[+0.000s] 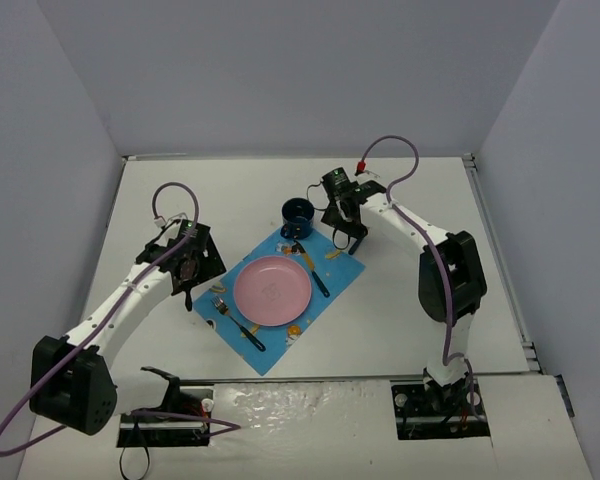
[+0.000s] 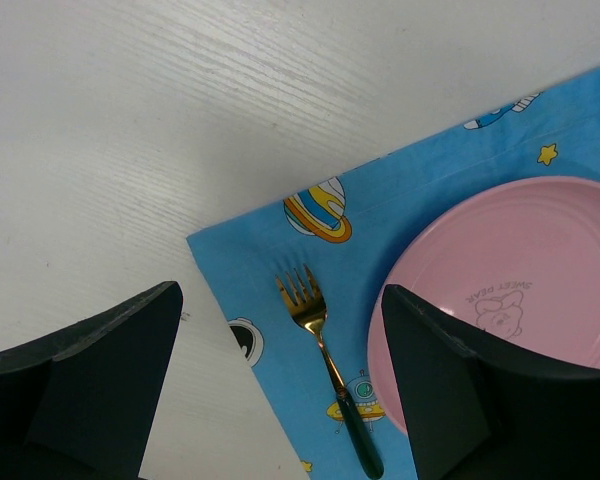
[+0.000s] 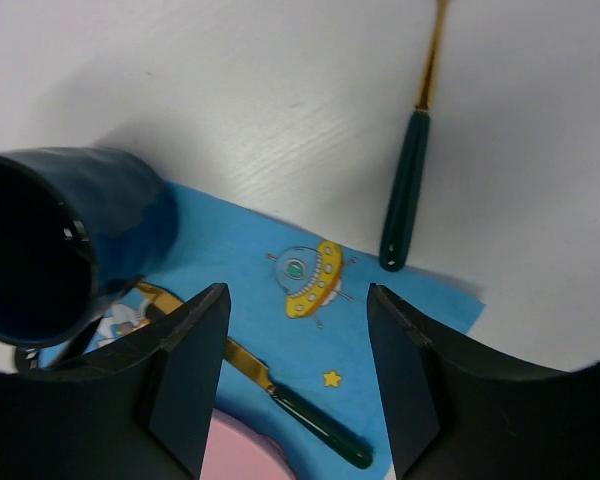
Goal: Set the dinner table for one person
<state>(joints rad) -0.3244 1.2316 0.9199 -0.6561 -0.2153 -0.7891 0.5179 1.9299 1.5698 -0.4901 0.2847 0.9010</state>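
Note:
A blue patterned mat (image 1: pixel 332 268) lies mid-table on the white dinner table (image 1: pixel 170 190). On it are a pink plate (image 1: pixel 271 290), a fork (image 1: pixel 238 322) left of the plate, a knife (image 1: pixel 316 274) right of it, and a dark blue cup (image 1: pixel 298 214) at the far corner. My left gripper (image 1: pixel 187 292) is open and empty above the fork (image 2: pixel 320 340), beside the plate (image 2: pixel 520 270). My right gripper (image 1: pixel 348 240) is open and empty over the mat's right corner (image 3: pixel 380 330), between the cup (image 3: pixel 60 240) and a green-handled gold utensil (image 3: pixel 405 195) lying on the table. The knife (image 3: pixel 310 425) lies below it.
Grey walls enclose the table on three sides. Thin metal rails (image 1: pixel 500 250) run along the table's edges. The arm bases (image 1: pixel 440 400) sit at the near edge. Bare white tabletop (image 2: pixel 130 120) lies left of the mat (image 2: pixel 420 180).

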